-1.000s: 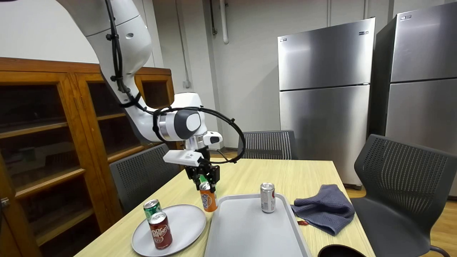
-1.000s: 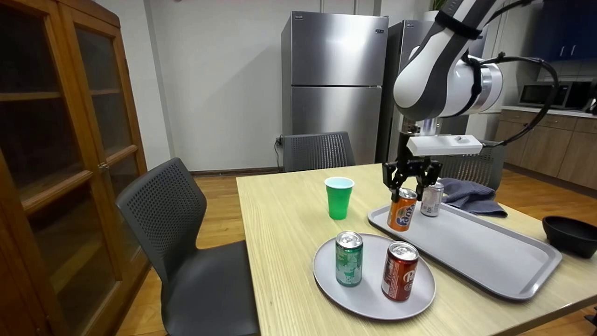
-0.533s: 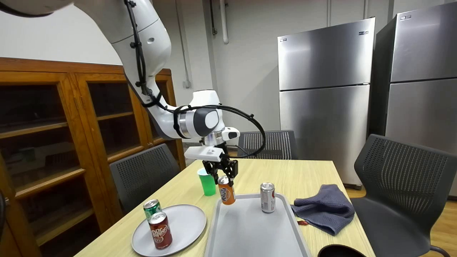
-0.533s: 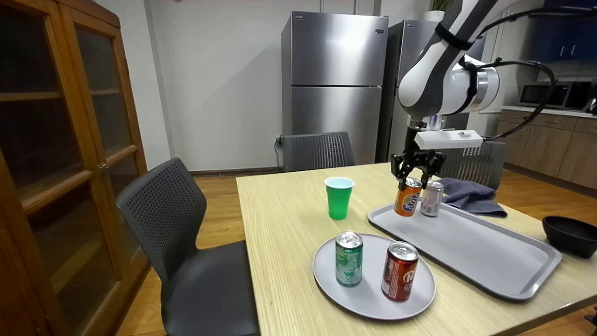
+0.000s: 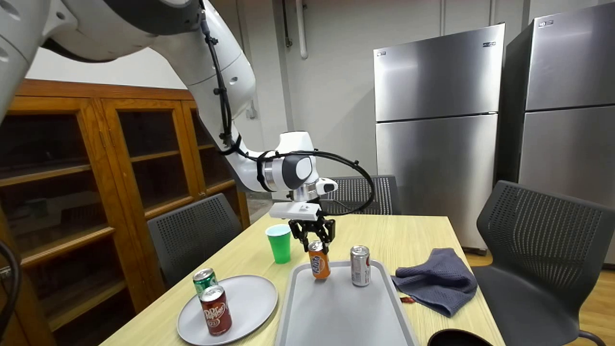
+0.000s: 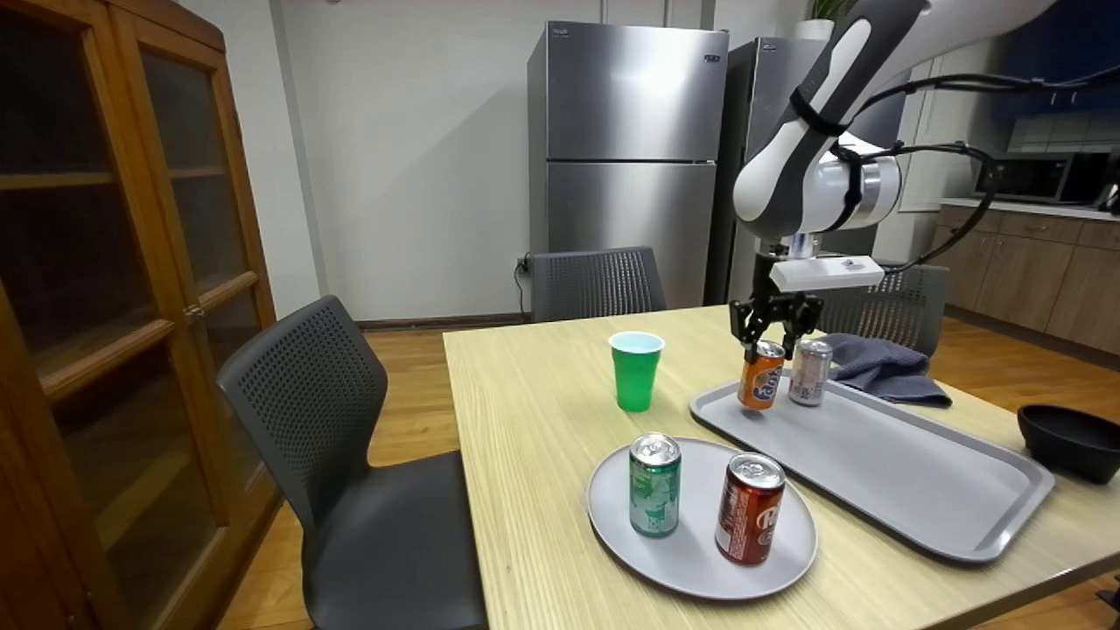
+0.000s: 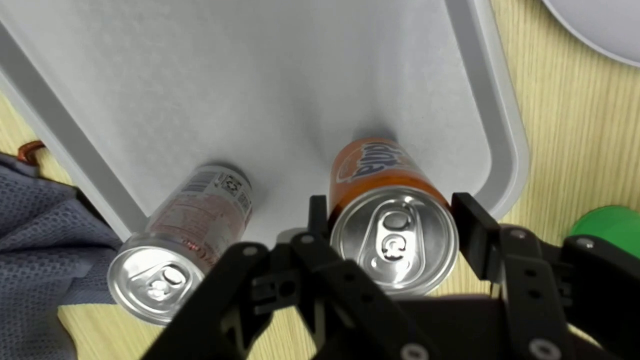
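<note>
Two claw fingers [image 7: 474,234], half-parted, clasped the Fanta can [image 7: 391,220] over the gray tray [image 7: 200,85]. Upright, gentle handling seemed wise.

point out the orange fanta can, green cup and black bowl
Orange Fanta can [image 7: 395,225]: wrist view, on its lid.
Green cup [image 6: 636,378]: in an exterior view, on its side wall.
Black bowl [image 6: 1069,450]: in an exterior view, on its outer wall.
</note>
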`<move>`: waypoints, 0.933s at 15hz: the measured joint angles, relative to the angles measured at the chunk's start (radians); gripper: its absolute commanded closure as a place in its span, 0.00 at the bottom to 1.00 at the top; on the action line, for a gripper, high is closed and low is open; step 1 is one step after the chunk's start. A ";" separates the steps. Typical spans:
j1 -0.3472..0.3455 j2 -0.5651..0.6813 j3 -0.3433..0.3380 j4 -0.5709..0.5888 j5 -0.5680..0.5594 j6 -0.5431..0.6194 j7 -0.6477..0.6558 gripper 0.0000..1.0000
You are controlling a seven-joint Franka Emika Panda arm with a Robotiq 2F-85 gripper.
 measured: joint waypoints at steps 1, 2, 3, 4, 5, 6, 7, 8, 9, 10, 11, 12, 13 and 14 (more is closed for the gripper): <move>0.000 0.017 0.001 0.020 0.000 -0.010 -0.002 0.62; 0.000 0.031 0.002 0.037 0.000 -0.018 -0.004 0.62; 0.000 0.043 0.003 0.051 0.000 -0.025 -0.005 0.27; 0.000 0.053 0.003 0.064 0.000 -0.031 -0.006 0.11; 0.000 0.061 0.003 0.075 0.000 -0.037 -0.007 0.05; 0.000 0.066 0.003 0.083 0.000 -0.040 -0.008 0.01; 0.000 0.066 0.003 0.089 0.000 -0.040 -0.008 0.00; 0.000 0.065 0.003 0.095 0.000 -0.040 -0.009 0.00; 0.000 0.064 0.003 0.099 0.000 -0.040 -0.009 0.00; 0.000 0.061 0.003 0.102 0.000 -0.040 -0.009 0.00; 0.001 0.057 0.003 0.103 0.000 -0.040 -0.009 0.00; 0.003 0.052 0.004 0.103 0.000 -0.039 -0.009 0.00; 0.006 0.046 0.005 0.103 0.000 -0.039 -0.009 0.00; 0.011 0.038 0.006 0.101 0.000 -0.039 -0.009 0.00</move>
